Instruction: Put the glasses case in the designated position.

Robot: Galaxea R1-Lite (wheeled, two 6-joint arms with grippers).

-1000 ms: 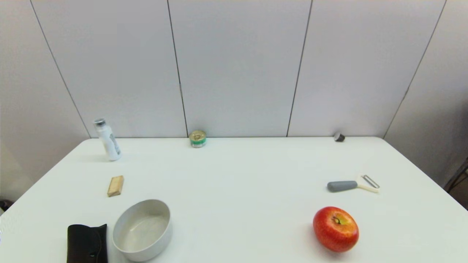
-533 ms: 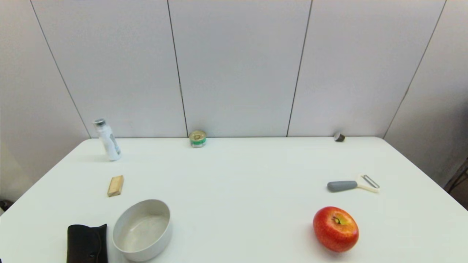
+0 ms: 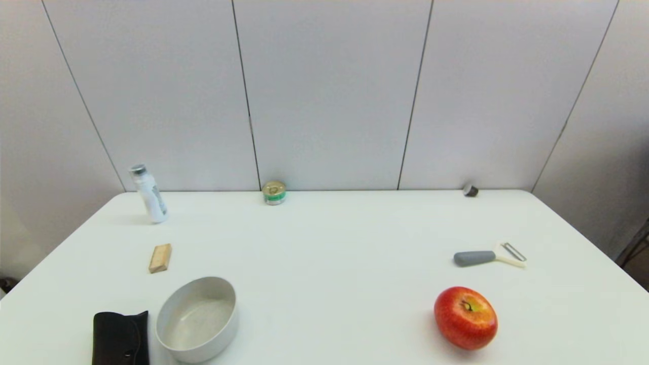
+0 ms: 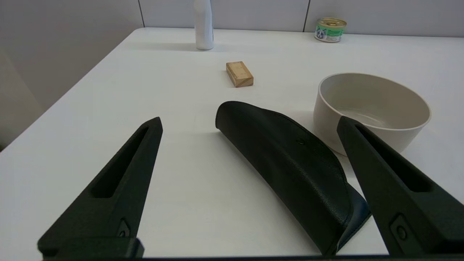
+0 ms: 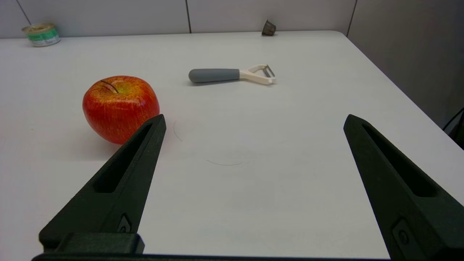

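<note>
the case lies just left of the bowl. the left gripper, fingers spread wide, could bump the bowl. the right gripper waits, spread too.

A: What do you see near your left?
B: Round grey-white bowl, small wooden block at its eleven o'clock.
A: And right?
B: Red apple; grey-handled peeler at its one o'clock.

A black glasses case lies between the left gripper's black fingers, a grey-white bowl just beyond; farther off, a tan wooden block and green-labelled tin. By the right gripper, a red-and-yellow streaked apple and grey-handled, cream-headed peeler.
</note>
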